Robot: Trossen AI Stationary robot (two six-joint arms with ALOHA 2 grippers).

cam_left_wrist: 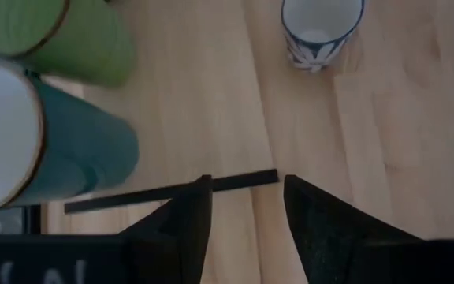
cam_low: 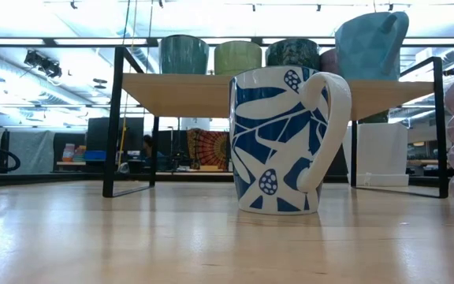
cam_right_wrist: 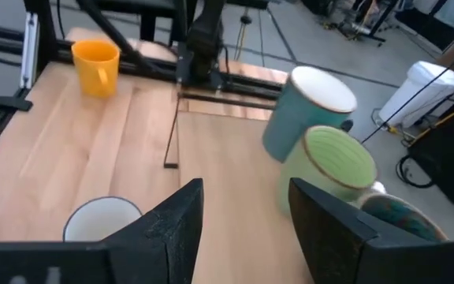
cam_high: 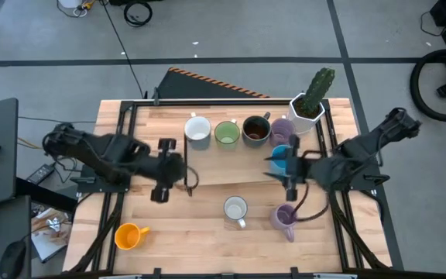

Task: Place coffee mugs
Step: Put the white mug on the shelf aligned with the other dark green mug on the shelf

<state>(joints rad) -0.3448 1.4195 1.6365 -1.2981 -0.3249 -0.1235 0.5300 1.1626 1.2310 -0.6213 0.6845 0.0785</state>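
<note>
1. The blue mug (cam_high: 282, 156) is at the right end of the raised shelf (cam_low: 187, 95), in front of the row and right against the right arm's wrist. From table height it looks tilted rather than squarely seated. Whether anything is touching it cannot be made out.
2. Four mugs stand along the back of the shelf: a teal-sided mug (cam_high: 197, 128), a green mug (cam_high: 227, 133), a dark brown mug (cam_high: 255, 132) and a lavender mug (cam_high: 283, 126). The cactus pot (cam_high: 310, 105) stands just past them at the corner.
3. Three mugs are not yet placed. A white mug with a blue pattern (cam_low: 278, 142) stands upright mid-table, a second lavender mug (cam_high: 285, 218) is beside it to the right, and an orange mug (cam_high: 130, 235) sits well apart at the front left.
4. The right gripper (cam_right_wrist: 243, 189) is moderately open, with only bare wood between its fingers. It points along the shelf front.
5. The left gripper (cam_left_wrist: 244, 185) is likewise moderately open and empty. It hovers just off the shelf's left end, near the teal-sided mug.
6. My judgement is that the step in hand is moving the right arm from the released blue mug to the patterned one.
7. The next move calls for the right arm to lower over the patterned mug, while the orange mug suits the left arm.
</note>
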